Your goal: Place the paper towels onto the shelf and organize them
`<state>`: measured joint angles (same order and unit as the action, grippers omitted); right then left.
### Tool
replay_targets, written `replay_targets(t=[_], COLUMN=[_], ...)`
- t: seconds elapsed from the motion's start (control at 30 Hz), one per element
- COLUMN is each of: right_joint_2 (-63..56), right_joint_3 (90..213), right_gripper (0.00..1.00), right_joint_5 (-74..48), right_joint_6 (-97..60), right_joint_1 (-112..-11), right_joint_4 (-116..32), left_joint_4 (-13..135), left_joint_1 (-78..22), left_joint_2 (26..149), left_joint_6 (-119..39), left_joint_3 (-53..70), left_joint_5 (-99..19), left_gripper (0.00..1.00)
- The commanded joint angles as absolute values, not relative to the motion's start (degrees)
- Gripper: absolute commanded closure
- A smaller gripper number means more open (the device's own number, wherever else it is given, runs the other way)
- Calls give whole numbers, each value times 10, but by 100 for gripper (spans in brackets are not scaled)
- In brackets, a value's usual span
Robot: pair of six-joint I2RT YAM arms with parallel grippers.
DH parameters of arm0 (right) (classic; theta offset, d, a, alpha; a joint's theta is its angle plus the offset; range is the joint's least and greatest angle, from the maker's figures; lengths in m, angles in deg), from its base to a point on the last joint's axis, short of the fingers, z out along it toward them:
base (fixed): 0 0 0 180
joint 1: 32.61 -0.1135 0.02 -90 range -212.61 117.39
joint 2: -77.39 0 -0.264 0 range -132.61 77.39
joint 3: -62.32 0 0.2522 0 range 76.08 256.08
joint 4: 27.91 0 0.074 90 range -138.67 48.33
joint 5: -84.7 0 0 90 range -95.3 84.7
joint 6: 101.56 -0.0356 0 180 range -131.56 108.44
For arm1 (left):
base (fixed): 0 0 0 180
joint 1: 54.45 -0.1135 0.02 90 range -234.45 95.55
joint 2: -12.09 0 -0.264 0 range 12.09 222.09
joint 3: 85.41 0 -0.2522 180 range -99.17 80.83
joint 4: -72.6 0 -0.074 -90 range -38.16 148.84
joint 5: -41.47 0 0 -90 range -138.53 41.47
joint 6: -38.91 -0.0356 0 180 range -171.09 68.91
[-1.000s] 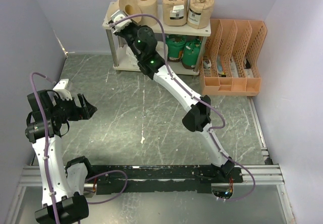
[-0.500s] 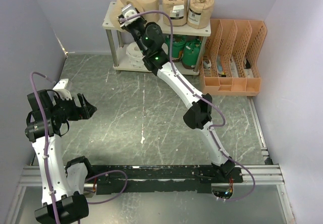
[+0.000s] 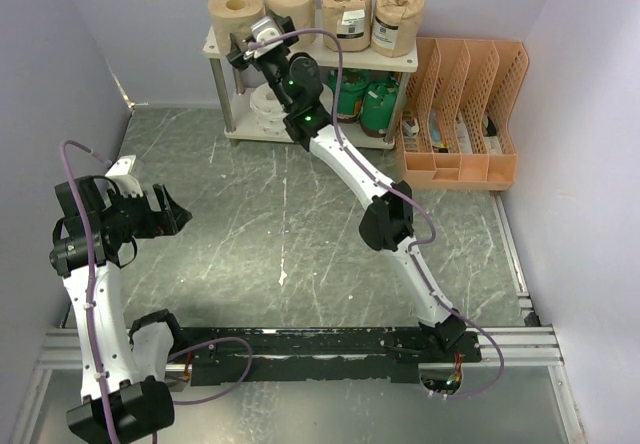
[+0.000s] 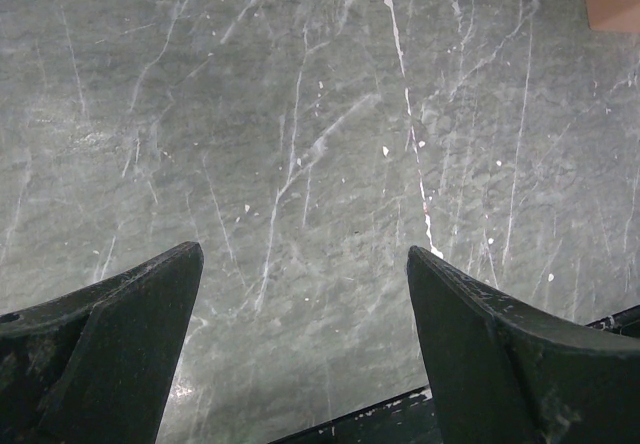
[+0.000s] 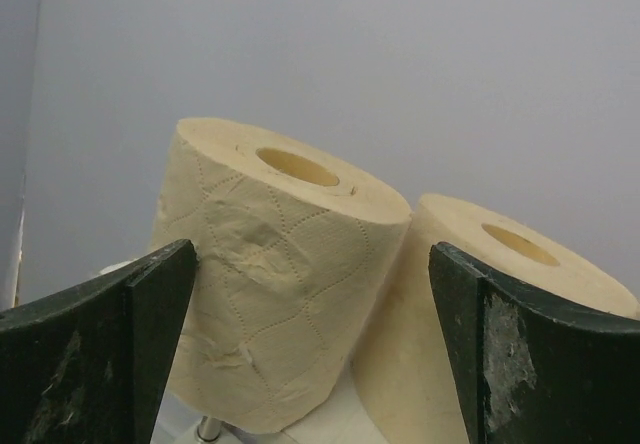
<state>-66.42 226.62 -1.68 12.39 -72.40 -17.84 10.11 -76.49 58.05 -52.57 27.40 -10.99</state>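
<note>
Top external: orange organizer beside shelf; right arm crosses lower tier.

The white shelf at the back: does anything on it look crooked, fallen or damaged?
Nothing visible has fallen on the cream-white two-tier shelf. Only the leftmost bare tan paper towel roll looks slightly odd: though it stands upright, its side is creased and dented where it faces the open right gripper.

The shelf stands at the tabletop's twelve o'clock. Two bare rolls and two wrapped rolls stand on top, with a white roll and green rolls below. The right fingers hover at the left bare roll's six o'clock, and the left fingers hang spread at nine o'clock.
</note>
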Motion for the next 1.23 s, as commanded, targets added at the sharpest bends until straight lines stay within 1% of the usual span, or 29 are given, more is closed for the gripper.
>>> replay_targets(t=[0.0, 0.13, 0.3, 0.47, 0.53, 0.57, 0.6, 0.67, 0.7, 0.73, 0.77, 0.83, 0.93, 1.0, 1.1, 1.2], right_joint_2=[-678, -673, -592, -438, -376, -345, -320, -279, -254, -225, -196, -149, -102, -70, -23, 5], right_joint_3=[2287, 2272, 2158, 1945, 1864, 1833, 1815, 1793, 1756, 1701, 1620, 1551, 1514, 1489, 1434, 1434], right_gripper=[0, 0, 0, 0, 0, 0, 0, 0, 0, 0, 0, 0, 0, 0, 0, 0], right_joint_5=[-20, -2, 64, 156, 235, 281, 330, 396, 420, 452, 505, 524, 544, 554, 547, 584], right_joint_6=[95, 109, 198, 293, 298, 286, 250, 132, 78, 34, -36, -147, -319, -376, -369, -426], right_joint_1=[-712, -717, -776, -881, -919, -932, -940, -941, -941, -944, -950, -958, -960, -963, -962, -966], right_joint_4=[-128, -100, -48, 44, 62, 39, -13, -187, -229, -234, -221, -295, -461, -517, -507, -559], left_joint_4=[104, 105, 105, 105, 105, 105, 106, 105, 105, 105, 105, 105, 104, 104, 104, 105], left_joint_1=[-772, -773, -774, -774, -775, -775, -775, -775, -775, -775, -775, -776, -775, -775, -775, -775], left_joint_2=[586, 593, 595, 591, 590, 588, 586, 581, 579, 576, 576, 576, 579, 581, 580, 574], left_joint_6=[-529, -529, -529, -526, -526, -525, -525, -525, -525, -526, -526, -526, -528, -529, -530, -527], left_joint_3=[275, 275, 275, 274, 274, 274, 275, 275, 275, 275, 275, 275, 275, 275, 274, 275], left_joint_5=[-99, -98, -99, -104, -106, -107, -107, -107, -107, -106, -107, -104, -102, -100, -98, -102], left_gripper=[5, 5, 5, 5, 5, 5, 5, 5, 5, 5, 5, 5, 5, 5, 5, 5])
